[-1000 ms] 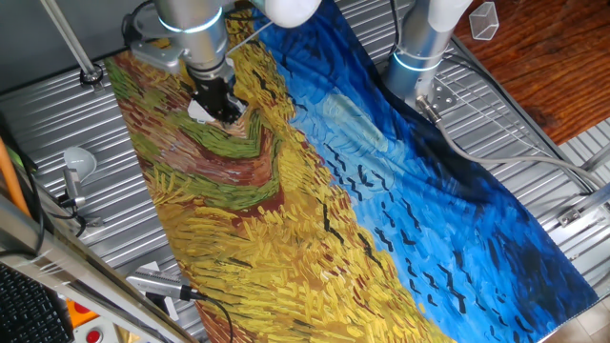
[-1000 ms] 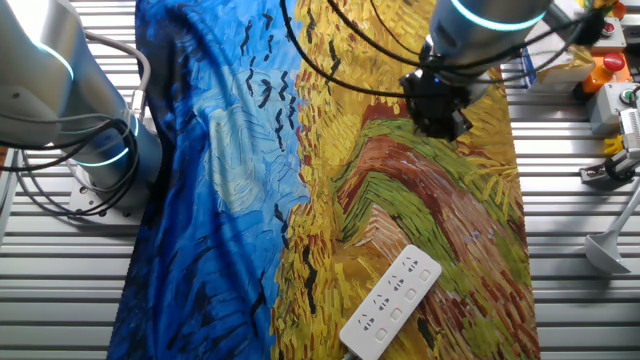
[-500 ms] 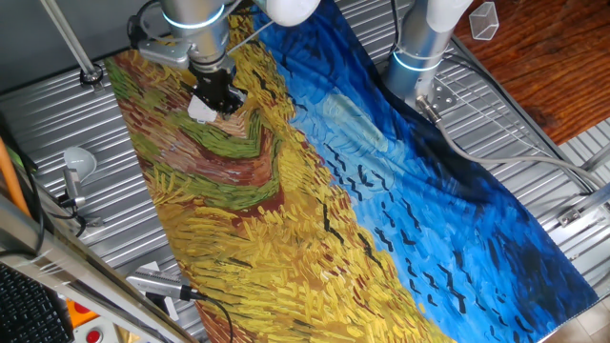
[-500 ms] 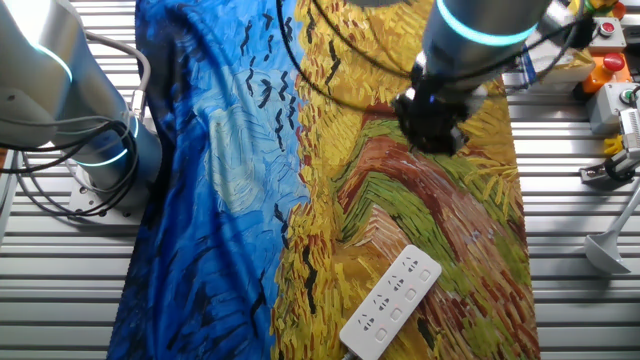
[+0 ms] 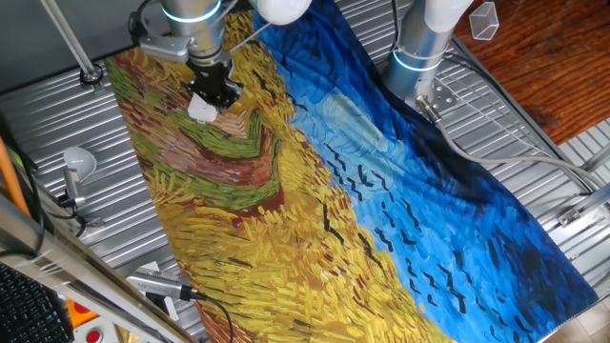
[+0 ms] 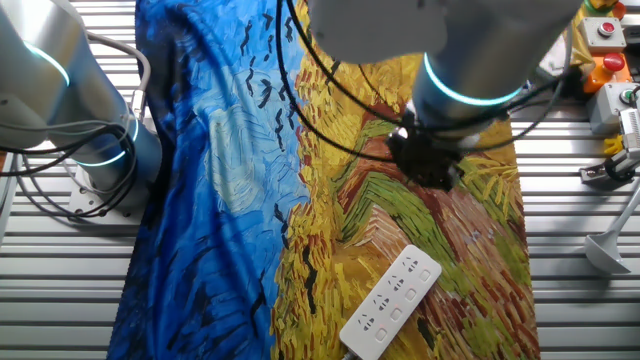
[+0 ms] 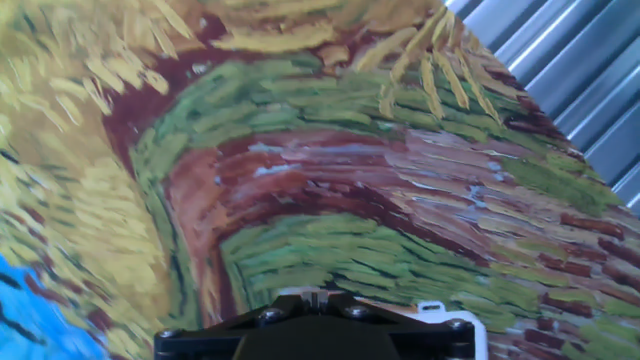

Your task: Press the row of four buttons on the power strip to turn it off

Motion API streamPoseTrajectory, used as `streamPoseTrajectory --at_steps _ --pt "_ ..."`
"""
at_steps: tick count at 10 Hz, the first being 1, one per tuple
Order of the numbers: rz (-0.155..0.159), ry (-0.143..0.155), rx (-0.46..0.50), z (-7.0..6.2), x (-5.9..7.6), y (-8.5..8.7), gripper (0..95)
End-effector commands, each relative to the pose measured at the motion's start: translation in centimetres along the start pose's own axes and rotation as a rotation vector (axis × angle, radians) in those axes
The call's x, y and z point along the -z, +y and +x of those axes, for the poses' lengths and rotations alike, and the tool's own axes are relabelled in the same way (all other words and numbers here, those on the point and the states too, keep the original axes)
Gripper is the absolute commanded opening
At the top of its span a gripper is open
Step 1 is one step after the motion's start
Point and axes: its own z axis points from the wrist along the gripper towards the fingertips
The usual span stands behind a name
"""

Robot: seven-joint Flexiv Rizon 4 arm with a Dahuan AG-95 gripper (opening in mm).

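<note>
The power strip (image 6: 392,300), a white oblong bar, lies on the painted cloth (image 6: 250,200) near the front edge in the other fixed view. Faint grey marks along its top face are the four buttons (image 6: 402,287); I cannot tell them apart. My black gripper (image 6: 426,168) hangs above the cloth, a short way beyond the strip's far end and apart from it. From one fixed view, the gripper (image 5: 215,92) covers part of the strip (image 5: 201,110). The hand view has the fingertips (image 7: 320,295) pressed together, with a white corner of the strip (image 7: 442,316) beside them.
A second arm's silver base (image 5: 419,46) stands at the cloth's blue side. Left of the cloth on the slatted metal table (image 5: 57,114) lies a pale grey ladle. Orange and grey boxes (image 6: 608,62) sit by the table's far corner.
The gripper has moved across the cloth toward the power strip, and the arm's upper links have swung into the other fixed view. The strip has not moved.
</note>
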Motion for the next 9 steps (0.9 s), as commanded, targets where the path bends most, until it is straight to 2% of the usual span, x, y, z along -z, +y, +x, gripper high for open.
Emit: streamPoseTrajectory --at_steps 1,3,6,8,9 --pt "-0.001 0.005 0.008 1.01 -0.37 -0.60 0.0" --pt "-0.008 0.023 -0.013 1.01 -0.37 -0.60 0.0" --pt "-0.009 0.011 -0.059 1.01 -0.37 -0.60 0.0" --pt "-0.010 0.013 -0.064 0.92 -0.35 -0.60 0.0" --pt "-0.009 0.013 -0.035 1.73 -0.23 -0.99 19.0"
